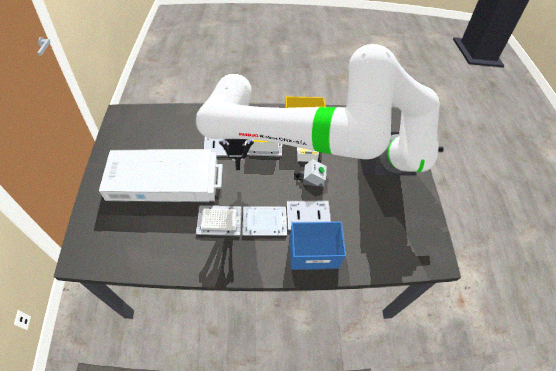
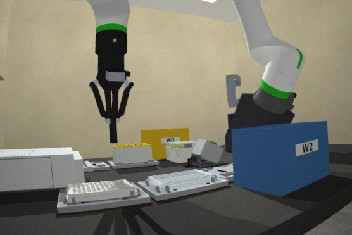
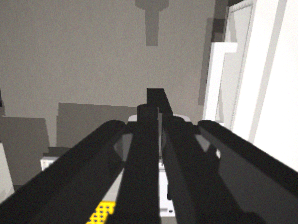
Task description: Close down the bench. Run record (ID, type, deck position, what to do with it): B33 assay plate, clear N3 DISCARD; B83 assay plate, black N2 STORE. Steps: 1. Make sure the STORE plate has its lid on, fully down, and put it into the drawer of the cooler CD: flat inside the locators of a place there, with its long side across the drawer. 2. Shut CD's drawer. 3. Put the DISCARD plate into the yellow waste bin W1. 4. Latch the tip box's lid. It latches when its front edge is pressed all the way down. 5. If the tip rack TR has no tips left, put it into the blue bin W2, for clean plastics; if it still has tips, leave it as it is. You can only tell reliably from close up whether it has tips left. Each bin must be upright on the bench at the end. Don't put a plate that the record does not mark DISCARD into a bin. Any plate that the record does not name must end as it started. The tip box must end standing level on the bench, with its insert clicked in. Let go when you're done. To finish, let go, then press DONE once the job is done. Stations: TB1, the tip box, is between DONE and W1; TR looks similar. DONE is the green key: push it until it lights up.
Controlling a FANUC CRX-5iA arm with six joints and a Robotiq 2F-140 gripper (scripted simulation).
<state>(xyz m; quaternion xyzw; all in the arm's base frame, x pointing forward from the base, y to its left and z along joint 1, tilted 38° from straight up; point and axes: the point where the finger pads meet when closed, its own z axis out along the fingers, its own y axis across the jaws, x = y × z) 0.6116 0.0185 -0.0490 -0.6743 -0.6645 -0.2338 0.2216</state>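
Observation:
My gripper is shut and empty. It hangs a little above the bench, just left of the tip rack TR, whose top shows yellow tips. The white cooler CD stands at the left with its drawer front flush. The tip box TB1 sits between the yellow bin W1 and the DONE key. A clear plate lies on its nest. No black plate shows.
A white welled plate lies on the nest left of the clear plate. An empty nest is to its right. The blue bin W2 stands upright at the front. My arm spans the back of the bench.

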